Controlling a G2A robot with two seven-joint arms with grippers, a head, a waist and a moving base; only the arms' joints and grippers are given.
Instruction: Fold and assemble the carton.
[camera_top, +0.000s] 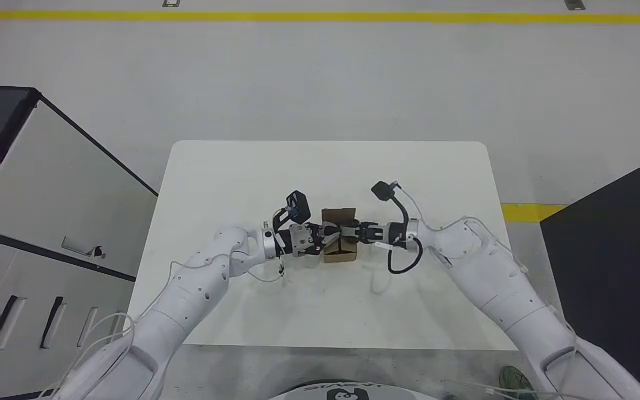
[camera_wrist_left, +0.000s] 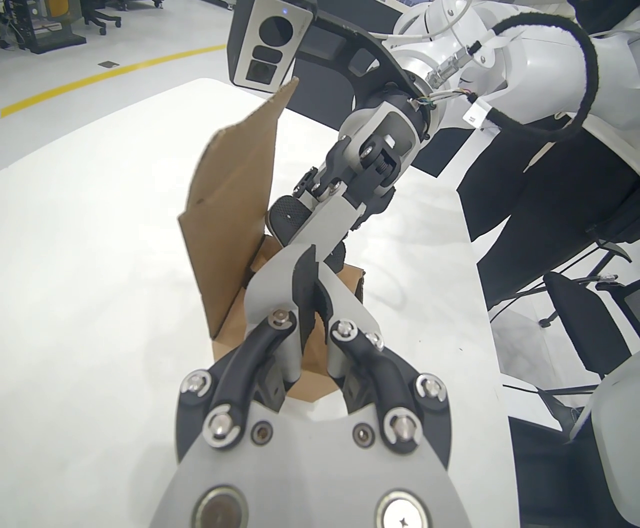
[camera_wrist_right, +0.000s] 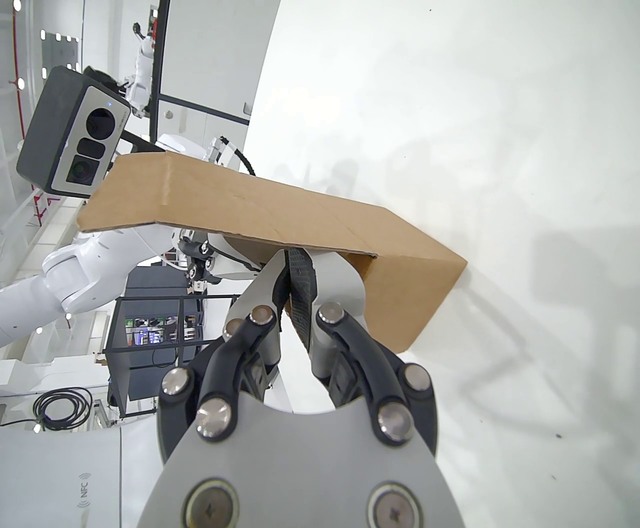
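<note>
Carton between left gripper, right gripper

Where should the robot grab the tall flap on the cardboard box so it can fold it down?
Probably near its top edge, coming down from above. The flap is a thin flat sheet standing upright from one side of the box and joined to it at the bottom. That leaves the top edge free and both faces open for a pinch.

Legible print is scarce. A white cable tag on the right arm bears marks too small to read. A white panel carries a short lettered wireless symbol.
</note>
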